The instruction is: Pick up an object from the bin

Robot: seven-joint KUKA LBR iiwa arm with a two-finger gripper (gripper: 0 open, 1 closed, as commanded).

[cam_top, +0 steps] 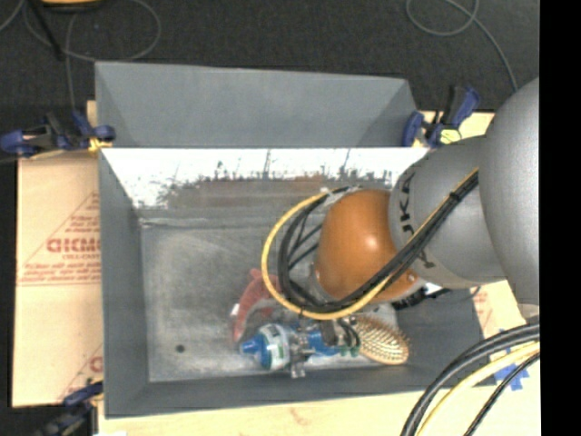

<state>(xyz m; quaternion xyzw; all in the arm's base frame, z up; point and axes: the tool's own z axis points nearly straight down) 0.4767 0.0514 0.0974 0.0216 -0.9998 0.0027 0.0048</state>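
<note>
My gripper (298, 352) is down at the bin's front middle, mostly hidden under the arm's wrist. It sits among a small cluster of things. A blue and white rounded object (266, 345) lies right against its left side. A blue and green item (324, 342) lies just to its right. A red, thin, bent piece (249, 296) leans up and to the left of the cluster. A tan oval brush with a dotted face (382, 339) lies further right, near the front wall. What is between the gripper's tips is hidden.
The arm comes in from the right, and its orange cover and looped cables hide the bin's middle right. The bin's left half and back show bare grey floor. A small dark speck (180, 349) lies at the front left.
</note>
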